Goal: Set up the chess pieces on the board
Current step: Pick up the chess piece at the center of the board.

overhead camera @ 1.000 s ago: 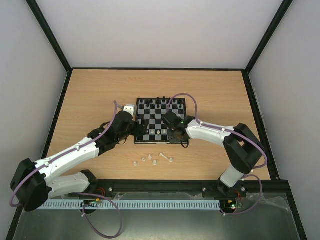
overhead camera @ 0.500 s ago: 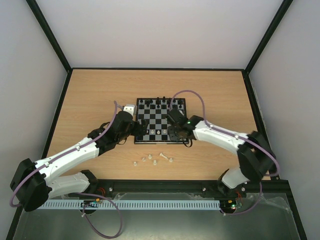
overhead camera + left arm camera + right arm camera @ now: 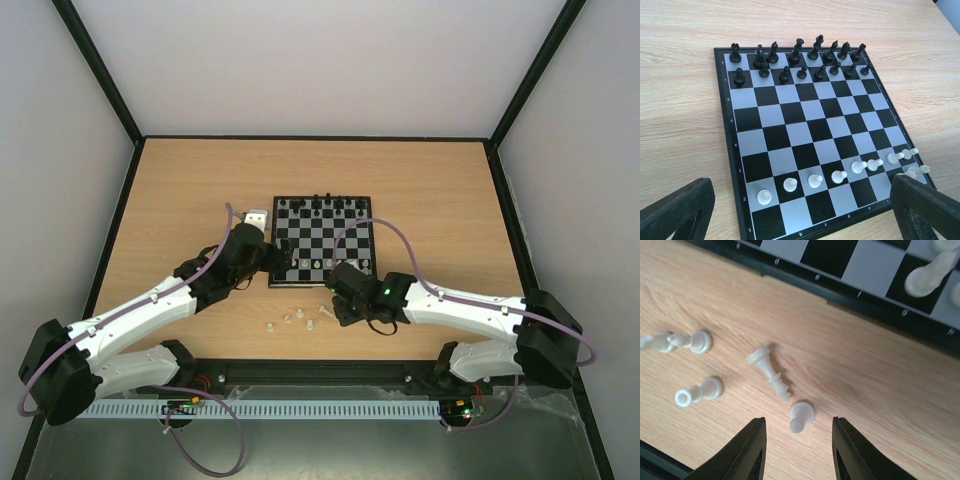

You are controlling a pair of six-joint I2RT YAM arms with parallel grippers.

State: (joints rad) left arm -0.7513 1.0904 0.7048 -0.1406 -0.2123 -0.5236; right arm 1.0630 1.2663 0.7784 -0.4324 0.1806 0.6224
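The board (image 3: 322,238) lies mid-table. In the left wrist view the board (image 3: 805,125) has a row of white pawns (image 3: 839,176) on its near second rank and two more white pieces (image 3: 917,171) at the near right corner. My left gripper (image 3: 275,262) is open and empty at the board's near left edge, and its fingers (image 3: 682,210) frame the view. My right gripper (image 3: 798,427) is open and low over several loose white pieces (image 3: 292,318) on the table. An upright white piece (image 3: 801,416) stands between its fingers (image 3: 751,450), untouched. A taller white piece (image 3: 769,372) lies beside it.
Black pieces (image 3: 800,60) fill the board's two far rows. More loose white pieces lie to the left in the right wrist view: a pair (image 3: 690,341) and one (image 3: 700,391). The board's black border (image 3: 840,290) runs just beyond them. A black rail (image 3: 320,372) runs along the near table edge.
My right gripper has pulled back from the board's near right part and now hangs over the loose white pieces on the table. My left arm has barely moved.
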